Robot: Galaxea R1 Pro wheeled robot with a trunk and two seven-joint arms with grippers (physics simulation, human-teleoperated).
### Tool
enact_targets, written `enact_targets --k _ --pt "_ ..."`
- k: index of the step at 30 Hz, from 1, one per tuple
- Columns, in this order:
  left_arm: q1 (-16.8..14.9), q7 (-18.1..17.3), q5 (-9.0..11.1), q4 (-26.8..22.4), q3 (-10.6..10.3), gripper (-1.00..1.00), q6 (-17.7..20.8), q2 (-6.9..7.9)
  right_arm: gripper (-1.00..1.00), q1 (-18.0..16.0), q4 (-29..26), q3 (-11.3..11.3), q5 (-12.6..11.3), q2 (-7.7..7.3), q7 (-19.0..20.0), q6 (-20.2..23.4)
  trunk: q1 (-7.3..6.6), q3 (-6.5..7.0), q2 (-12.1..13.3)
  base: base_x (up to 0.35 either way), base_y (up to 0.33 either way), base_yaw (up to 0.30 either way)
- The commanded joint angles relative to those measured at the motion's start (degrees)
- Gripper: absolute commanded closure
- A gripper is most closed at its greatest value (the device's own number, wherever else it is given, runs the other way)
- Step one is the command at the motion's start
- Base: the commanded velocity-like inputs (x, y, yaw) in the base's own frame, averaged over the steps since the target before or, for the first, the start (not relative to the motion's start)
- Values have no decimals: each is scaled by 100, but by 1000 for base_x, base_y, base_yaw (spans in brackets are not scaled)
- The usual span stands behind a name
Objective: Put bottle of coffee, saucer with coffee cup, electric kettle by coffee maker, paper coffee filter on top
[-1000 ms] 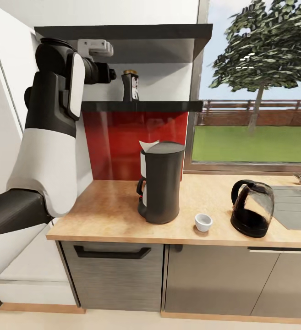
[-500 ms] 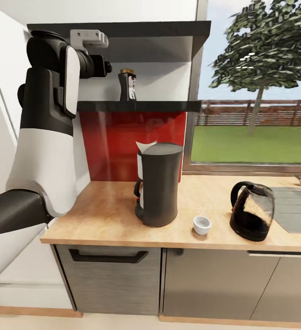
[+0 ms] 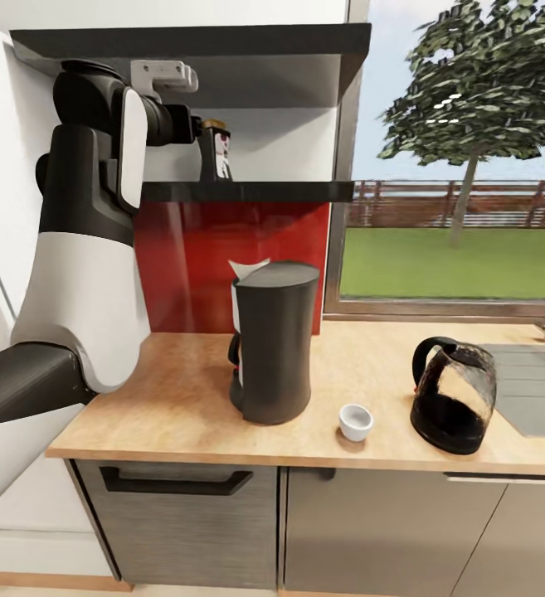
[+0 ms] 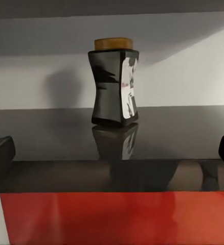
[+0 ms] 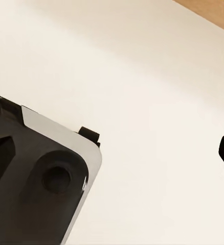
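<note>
Reaching at shelf height, the left gripper (image 4: 112,153) spreads its jaws wide before the small dark tan-capped coffee bottle (image 4: 115,84) upright on the thin dark-grey shelf (image 4: 142,138), at twelve o'clock; right jaws' state cannot be told.

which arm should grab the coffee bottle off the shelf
Left, most likely. The left gripper is raised to the kitchen shelf, fingers spread, facing the bottle of coffee. The right wrist view faces pale floor.
</note>
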Motion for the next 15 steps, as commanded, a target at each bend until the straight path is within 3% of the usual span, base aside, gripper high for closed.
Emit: enact_targets --k 1,5,10,15 --pt "-6 4 -9 -1 9 -100 20 -6 -100 -6 -14 39 -61 -5 4 -20 1 -8 -5 160 -21 0" --pt "-7 4 -9 3 15 -100 20 -6 -100 -6 -14 39 -61 -5 4 -19 1 -8 -5 203 -10 0" --pt "-9 6 -9 64 11 -100 20 -6 -100 -6 -14 39 -61 -5 4 -22 1 -8 -5 63 -2 0" --pt "-9 19 -9 530 -41 -100 -3 -6 -100 -6 -14 39 -62 -5 4 -20 1 -8 -5 11 0 0"
